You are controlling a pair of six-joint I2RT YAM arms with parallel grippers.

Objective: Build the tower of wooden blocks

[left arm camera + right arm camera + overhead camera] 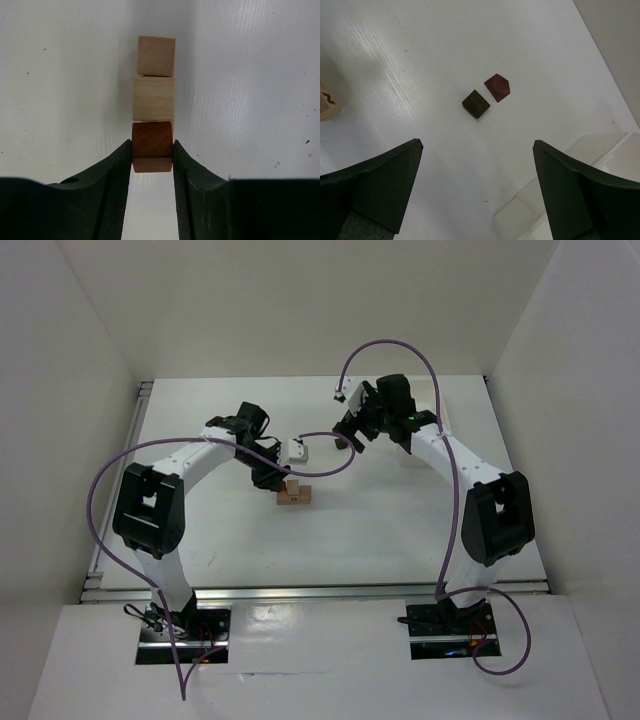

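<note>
In the left wrist view three small wood blocks show in a line against the white table. An orange-tan block [156, 56] is farthest, a pale beige block [153, 98] sits in the middle and a red-brown block [152, 141] is nearest. My left gripper [152, 150] is shut on the red-brown block, one finger against each side. From above, this cluster [294, 495] shows mid-table at the left gripper [276, 478]. My right gripper [477, 150] hangs open above two loose blocks, a dark brown block [476, 103] and a reddish block [497, 87], with nothing between its fingers.
A white plastic tray [600, 160] lies at the lower right of the right wrist view, close to the right finger. A pale block with a dark squiggle [327, 102] shows at that view's left edge. White walls close in the table on three sides.
</note>
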